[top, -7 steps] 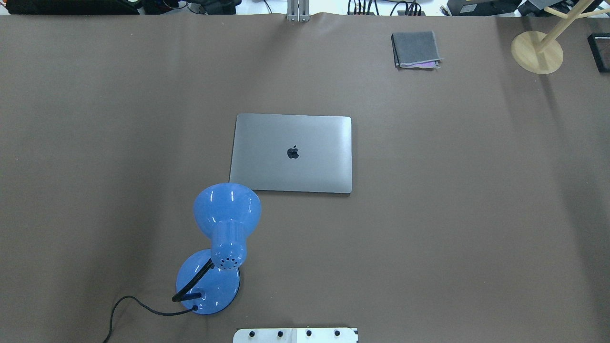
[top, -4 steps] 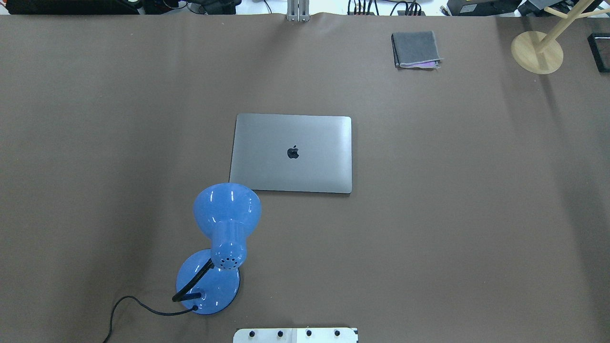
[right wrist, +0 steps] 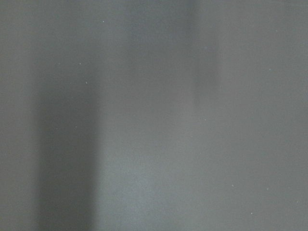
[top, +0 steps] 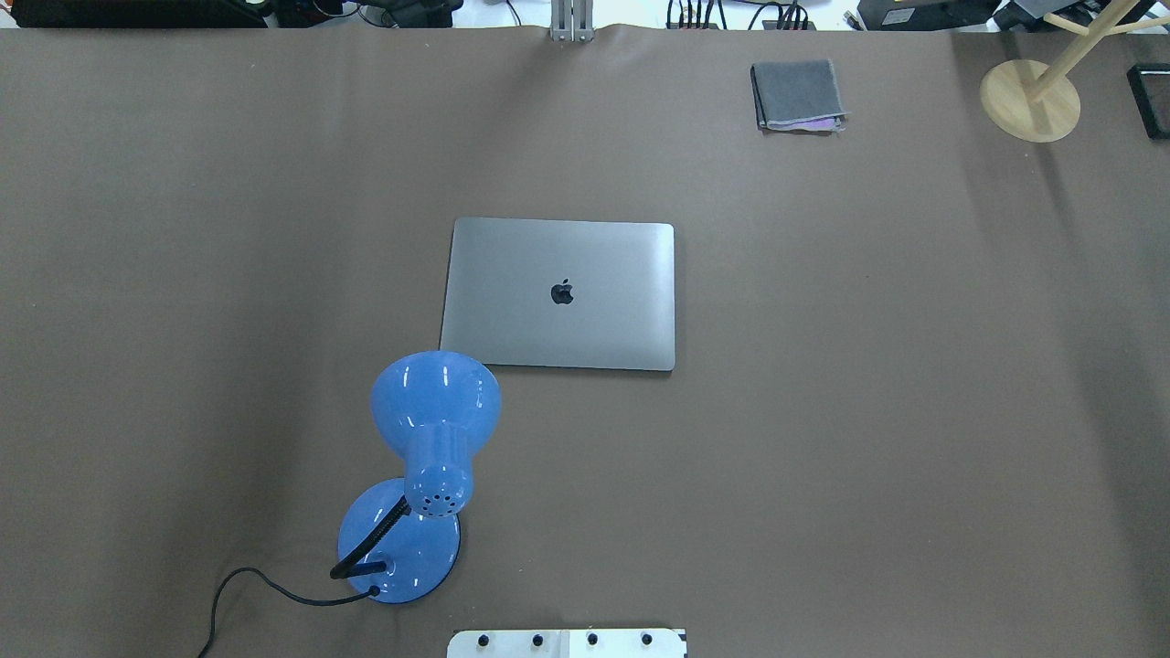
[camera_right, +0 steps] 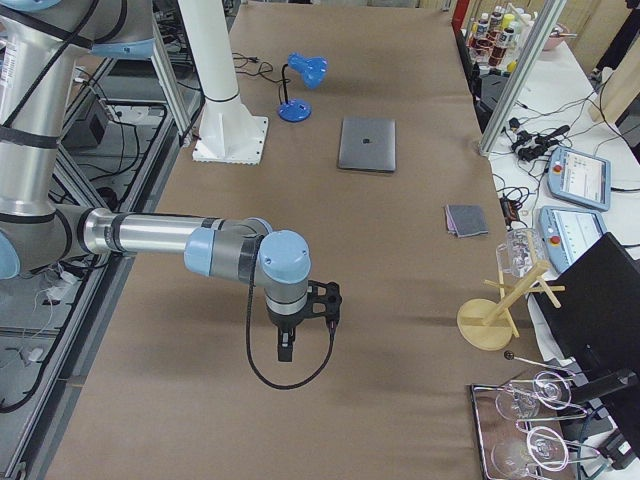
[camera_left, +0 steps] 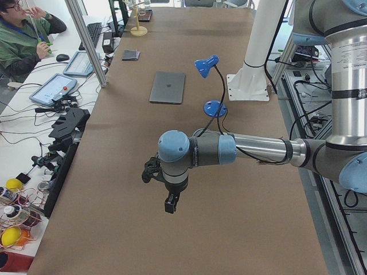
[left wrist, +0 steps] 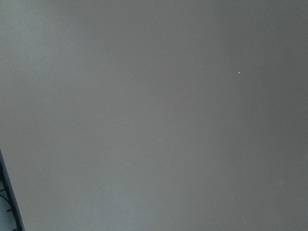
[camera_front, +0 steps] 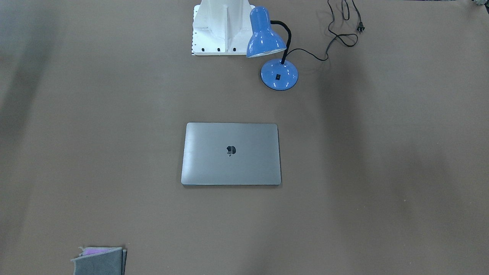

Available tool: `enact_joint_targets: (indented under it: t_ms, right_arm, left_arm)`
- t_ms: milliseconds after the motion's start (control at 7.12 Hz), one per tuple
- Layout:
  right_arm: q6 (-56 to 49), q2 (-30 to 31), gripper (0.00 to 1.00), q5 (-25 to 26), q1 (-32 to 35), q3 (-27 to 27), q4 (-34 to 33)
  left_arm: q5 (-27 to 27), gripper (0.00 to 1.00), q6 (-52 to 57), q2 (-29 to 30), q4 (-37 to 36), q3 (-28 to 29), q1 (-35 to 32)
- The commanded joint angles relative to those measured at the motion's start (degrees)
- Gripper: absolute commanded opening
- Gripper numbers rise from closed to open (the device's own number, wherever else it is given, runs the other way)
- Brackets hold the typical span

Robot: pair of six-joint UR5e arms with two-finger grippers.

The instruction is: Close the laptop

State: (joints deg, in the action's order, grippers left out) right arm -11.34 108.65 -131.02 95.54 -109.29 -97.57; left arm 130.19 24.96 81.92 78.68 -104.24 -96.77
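The space-grey laptop [top: 559,294] lies flat in the middle of the brown table with its lid down and the dark apple logo facing up. It also shows in the front-facing view [camera_front: 230,153] and in both side views [camera_left: 167,87] [camera_right: 367,144]. My left gripper [camera_left: 170,204] hangs over the table's left end, far from the laptop. My right gripper [camera_right: 284,351] hangs over the right end, also far from it. Both show only in the side views, so I cannot tell whether they are open or shut. The right wrist view shows only bare brown table cover; the left also shows the table's edge and a cable beyond it.
A blue desk lamp [top: 430,429] stands just in front of the laptop's near left corner, its cord trailing left. A folded grey cloth [top: 797,95] lies at the far right. A wooden stand [top: 1030,99] sits at the far right corner. The robot's white base [camera_front: 221,26] is at the near edge.
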Motion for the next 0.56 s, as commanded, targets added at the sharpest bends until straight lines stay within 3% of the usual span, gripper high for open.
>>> enact_joint_targets:
  t_ms: [0, 421]
  right_arm:
    - [0.00, 0.07, 1.00, -0.20, 0.00, 0.04, 1.42]
    - [0.09, -0.01, 1.00, -0.29, 0.00, 0.04, 1.51]
  left_arm:
    - [0.07, 0.98, 0.00, -0.01, 0.07, 0.00, 0.09]
    - [-0.02, 0.98, 0.00, -0.01, 0.68, 0.00, 0.09]
